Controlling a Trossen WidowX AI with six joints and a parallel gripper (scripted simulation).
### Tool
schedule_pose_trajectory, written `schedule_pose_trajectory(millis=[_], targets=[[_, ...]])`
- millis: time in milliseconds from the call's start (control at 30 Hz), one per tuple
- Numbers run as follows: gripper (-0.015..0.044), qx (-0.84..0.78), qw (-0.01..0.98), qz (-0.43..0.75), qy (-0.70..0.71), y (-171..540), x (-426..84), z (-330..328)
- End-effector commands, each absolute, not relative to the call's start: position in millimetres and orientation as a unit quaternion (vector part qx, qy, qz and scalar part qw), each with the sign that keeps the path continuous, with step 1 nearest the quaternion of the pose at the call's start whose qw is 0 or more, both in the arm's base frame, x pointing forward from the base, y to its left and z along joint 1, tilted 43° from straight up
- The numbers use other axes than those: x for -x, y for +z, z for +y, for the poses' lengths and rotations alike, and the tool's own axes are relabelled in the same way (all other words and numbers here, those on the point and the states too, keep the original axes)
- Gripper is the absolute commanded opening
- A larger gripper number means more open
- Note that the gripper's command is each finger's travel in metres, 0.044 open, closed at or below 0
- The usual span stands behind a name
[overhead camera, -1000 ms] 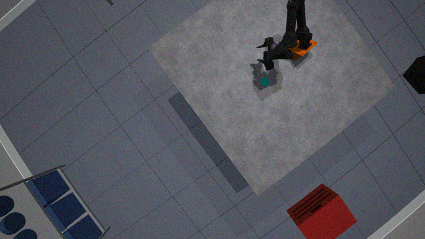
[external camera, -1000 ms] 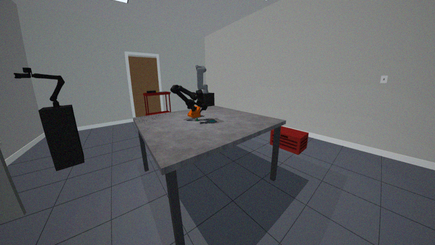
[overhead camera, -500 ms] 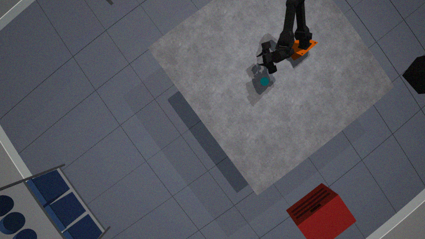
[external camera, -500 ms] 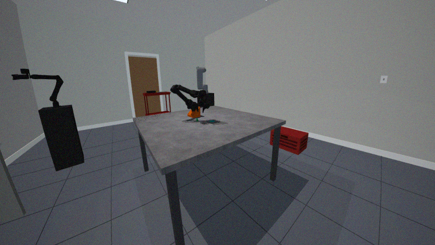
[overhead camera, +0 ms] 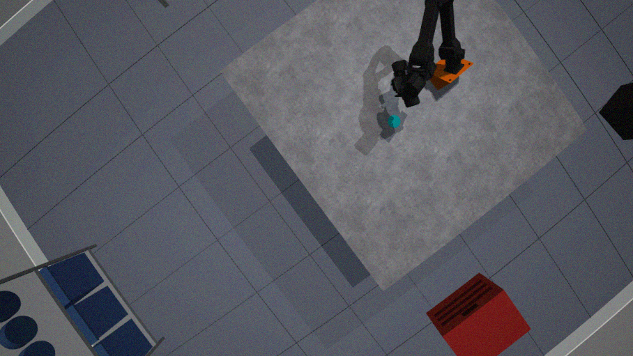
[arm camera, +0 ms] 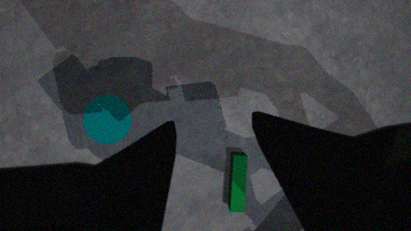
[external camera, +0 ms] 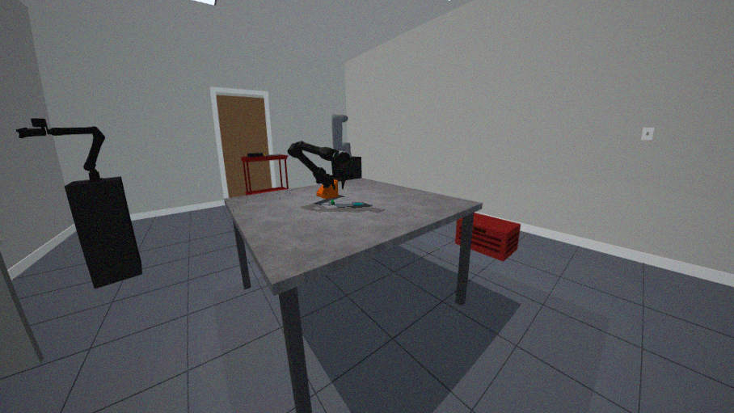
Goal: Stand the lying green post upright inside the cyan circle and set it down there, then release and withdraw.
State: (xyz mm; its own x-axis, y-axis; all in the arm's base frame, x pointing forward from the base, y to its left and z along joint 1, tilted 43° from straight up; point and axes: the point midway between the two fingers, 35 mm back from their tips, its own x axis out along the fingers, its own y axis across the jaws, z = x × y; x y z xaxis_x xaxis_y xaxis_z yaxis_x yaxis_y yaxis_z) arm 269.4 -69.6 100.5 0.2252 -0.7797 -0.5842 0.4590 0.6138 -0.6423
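The green post point(arm camera: 238, 182) point(external camera: 332, 202) lies flat on the table; in the top view the arm hides it. The flat cyan circle point(overhead camera: 394, 121) point(external camera: 358, 204) point(arm camera: 105, 129) is on the table a short way from the post, partly in the arm's shadow. My gripper point(arm camera: 214, 123) point(external camera: 337, 187) is partly open with nothing between its fingers. It is above the table, pointing down. In the wrist view the post shows low between the two dark fingers, nearer the right one, and the circle shows left of the left fingertip.
The arm's orange base point(overhead camera: 461, 68) point(external camera: 326, 190) stands on the grey table point(overhead camera: 420, 193) point(external camera: 324, 241) close behind the gripper. The arm's shadows fall around the circle and post. A red crate point(overhead camera: 485, 329) point(external camera: 490, 235) is on the floor beyond the table.
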Motion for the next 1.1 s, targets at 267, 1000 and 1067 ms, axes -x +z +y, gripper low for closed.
schedule_pose_trajectory(millis=[267,1000,1067], targets=[[0.0233,0.033,0.672,0.569,-0.472,124,-214,-56],[0.0233,0.035,0.673,0.567,-0.474,38,-203,-136],[0.0233,0.035,0.673,0.567,-0.474,38,-203,-136]])
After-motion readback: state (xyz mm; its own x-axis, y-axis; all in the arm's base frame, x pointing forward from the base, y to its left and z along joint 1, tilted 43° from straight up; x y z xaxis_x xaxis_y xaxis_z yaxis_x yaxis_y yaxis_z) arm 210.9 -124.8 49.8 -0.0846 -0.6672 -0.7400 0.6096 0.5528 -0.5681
